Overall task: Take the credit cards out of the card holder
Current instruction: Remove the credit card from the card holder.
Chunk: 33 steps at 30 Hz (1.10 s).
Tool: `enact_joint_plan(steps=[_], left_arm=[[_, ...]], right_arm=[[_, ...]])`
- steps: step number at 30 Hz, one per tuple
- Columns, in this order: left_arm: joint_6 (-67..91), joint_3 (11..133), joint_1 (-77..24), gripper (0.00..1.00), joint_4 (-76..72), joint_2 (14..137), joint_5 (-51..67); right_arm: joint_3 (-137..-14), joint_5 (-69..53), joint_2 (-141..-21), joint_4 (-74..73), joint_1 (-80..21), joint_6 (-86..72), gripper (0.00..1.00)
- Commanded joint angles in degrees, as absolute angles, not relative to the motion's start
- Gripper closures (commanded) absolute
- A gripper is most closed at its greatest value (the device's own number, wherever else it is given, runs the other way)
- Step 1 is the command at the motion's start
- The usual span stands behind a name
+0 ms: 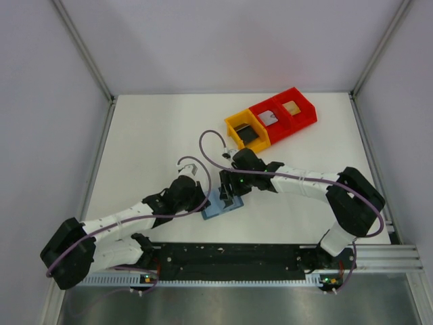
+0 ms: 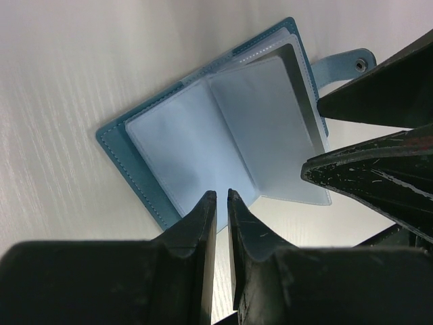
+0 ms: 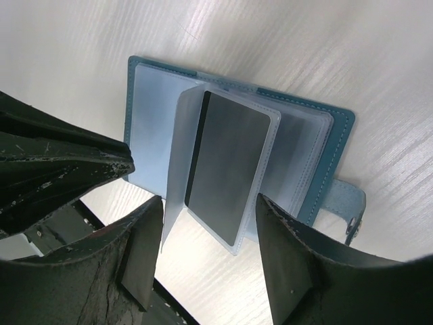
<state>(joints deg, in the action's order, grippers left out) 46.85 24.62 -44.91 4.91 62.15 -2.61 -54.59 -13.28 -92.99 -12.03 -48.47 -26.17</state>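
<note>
The card holder (image 1: 222, 204) is lying open on the table (image 1: 155, 142), being pinned by the nearly closed left gripper (image 2: 221, 203). A dark card (image 3: 226, 168) is being straddled, ungripped, by the open right gripper (image 3: 210, 223); closing and withdrawal are being called for.

The teal-blue card holder (image 2: 223, 128) lies open on a pale white table (image 2: 61, 101), its clear plastic sleeves fanned upward. A snap tab (image 2: 345, 66) juts from the holder's right edge. Below the holder, the left gripper (image 2: 221, 203) shows two dark fingers nearly together (only a thin gap between them), tips at the holder's lower edge. Right of the holder, the other gripper's scuffed black fingers (image 2: 379, 176) reach toward the sleeves.
</note>
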Motion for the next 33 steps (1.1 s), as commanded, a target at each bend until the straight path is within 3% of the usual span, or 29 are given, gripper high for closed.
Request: enact_joint_plan(steps=[1,14,25,33], left_arm=[[47.55,24.26,-45.09,0.84,3.43,62.05,-2.9],[47.73,24.08,-45.09,0.84,4.39,60.03,-3.6],[48.25,25.75,-45.0,0.83,9.14,48.79,-6.77],[50.44,24.18,-45.0,0.62,1.87,49.74,-6.25]], right_arm=[[-58.01,-14.32,-90.18,-10.72,-49.31,-26.19,0.43],[-58.62,-15.21,-90.44,-10.37,-49.39,-26.28,0.39],[-57.48,-12.58,-90.62,-10.2,-49.39,-25.75,0.43],[-56.34,-7.74,-90.53,-10.55,-49.22,-24.61,0.52]])
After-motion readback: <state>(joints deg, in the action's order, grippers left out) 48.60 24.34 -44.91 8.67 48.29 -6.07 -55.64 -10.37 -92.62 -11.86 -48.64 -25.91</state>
